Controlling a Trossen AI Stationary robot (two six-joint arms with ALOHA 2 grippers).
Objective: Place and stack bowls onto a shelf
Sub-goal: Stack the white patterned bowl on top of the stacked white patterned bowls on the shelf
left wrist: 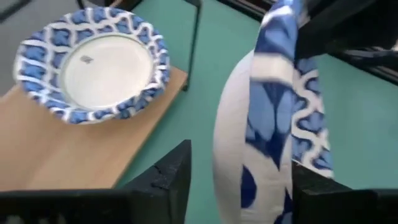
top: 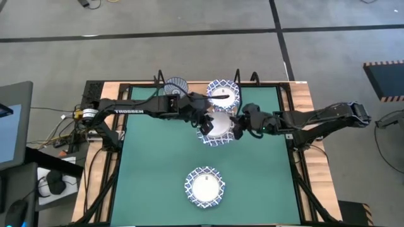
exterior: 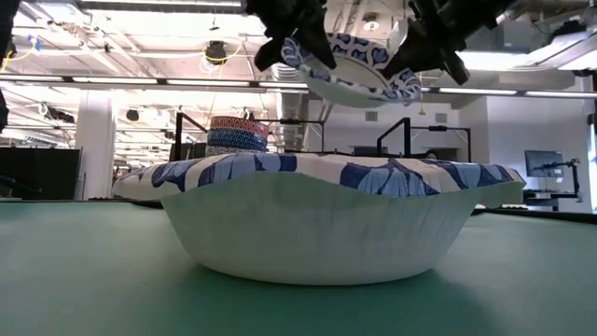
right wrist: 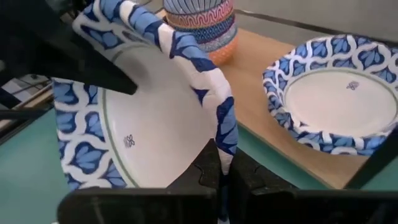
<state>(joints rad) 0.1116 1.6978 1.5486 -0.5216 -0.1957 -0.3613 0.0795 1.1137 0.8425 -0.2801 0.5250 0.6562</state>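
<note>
A white bowl with a blue patterned rim hangs in the air between both arms, above the green mat and just in front of the shelf. My right gripper is shut on its right rim. My left gripper is open, with the bowl's left rim between its spread fingers. A matching bowl rests by its base on the wooden shelf board. A stack of small bowls stands beside it. My right gripper pinches the bowl's rim on the side toward the table's right, between its two shut fingers. It comes from the right, across the rim. The bowl is lifted clear and tilted. My left gripper straddles the opposite rim; whether a finger touches it, I cannot tell.
Another wide blue-rimmed bowl sits on the mat toward the near edge, filling the low view's foreground. Black upright shelf posts stand at the far edge. Bare mat lies to the left and right of the held bowl.
</note>
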